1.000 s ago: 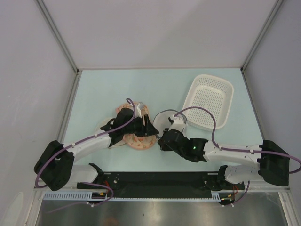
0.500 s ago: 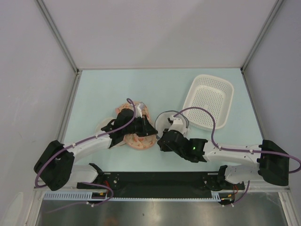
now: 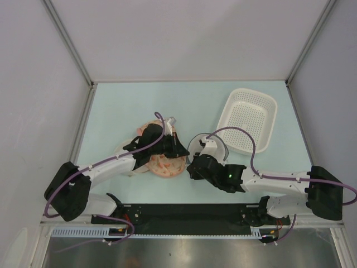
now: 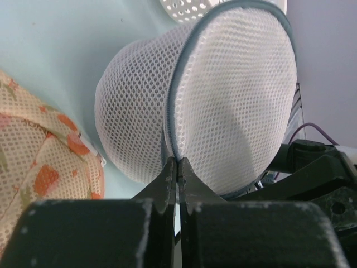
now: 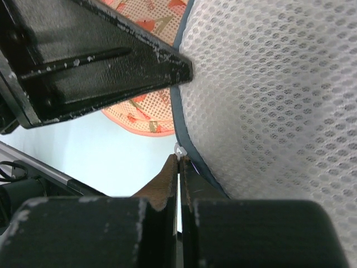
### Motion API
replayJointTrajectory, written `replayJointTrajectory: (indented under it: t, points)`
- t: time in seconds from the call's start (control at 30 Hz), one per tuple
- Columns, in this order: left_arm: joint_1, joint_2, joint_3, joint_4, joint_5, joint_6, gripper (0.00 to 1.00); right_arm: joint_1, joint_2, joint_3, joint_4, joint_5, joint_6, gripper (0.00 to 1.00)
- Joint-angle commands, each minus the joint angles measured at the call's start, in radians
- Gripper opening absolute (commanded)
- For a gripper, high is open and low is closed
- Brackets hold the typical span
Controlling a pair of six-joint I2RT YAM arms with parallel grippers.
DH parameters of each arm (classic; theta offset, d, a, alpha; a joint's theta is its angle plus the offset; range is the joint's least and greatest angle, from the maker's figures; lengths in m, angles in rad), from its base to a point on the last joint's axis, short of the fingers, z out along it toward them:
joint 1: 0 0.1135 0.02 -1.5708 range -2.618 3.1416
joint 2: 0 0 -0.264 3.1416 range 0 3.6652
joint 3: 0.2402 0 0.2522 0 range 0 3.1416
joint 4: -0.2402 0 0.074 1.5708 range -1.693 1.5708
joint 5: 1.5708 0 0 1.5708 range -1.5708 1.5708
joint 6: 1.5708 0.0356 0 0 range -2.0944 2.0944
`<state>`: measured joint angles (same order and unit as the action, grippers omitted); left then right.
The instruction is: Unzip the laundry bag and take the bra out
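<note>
The pale bench [image 3: 122, 106] fills the middle of the top view, with the white perforated basket [image 3: 248, 117] at upper right, clear of the work. At centre the two arms meet over the laundry bag [image 4: 234, 100], which lies tipped on its side; in the left wrist view it fills the upper right. The bra is not visible. No dark shape shows through the mesh, so it is probably inside the closed bag.

A peach floral mesh piece [image 4: 39, 162] lies just beside the bag at lower left. The left tool [image 4: 177, 167] is pressed together on the zipper band [image 4: 172, 106], probably to anchor the bag against the coming pull. The right tool [image 5: 179, 164], at lower centre of its own view, pinches the small white zipper pull [image 5: 179, 149], which looks ready to be drawn along the band.
</note>
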<state>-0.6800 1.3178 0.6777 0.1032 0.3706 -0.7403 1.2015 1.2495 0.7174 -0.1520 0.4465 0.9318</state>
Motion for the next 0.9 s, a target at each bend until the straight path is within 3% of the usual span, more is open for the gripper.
replayJointTrajectory:
  t: [0.0,0.73,0.83,0.87]
  points:
    - [0.022,0.027,0.082,-0.002,-0.033,0.059,0.0,0.013,-0.021,0.013,-0.009,0.02,0.015,0.0]
    - [0.105,0.13,0.238,-0.068,0.016,0.157,0.0,0.017,-0.03,0.008,-0.023,0.031,0.022,0.0]
    - [0.105,0.121,0.23,-0.069,0.025,0.151,0.23,0.017,-0.027,0.01,-0.02,0.031,0.024,0.0]
    - [0.103,0.113,0.224,-0.069,0.027,0.148,0.44,0.017,-0.025,0.01,-0.02,0.029,0.024,0.0]
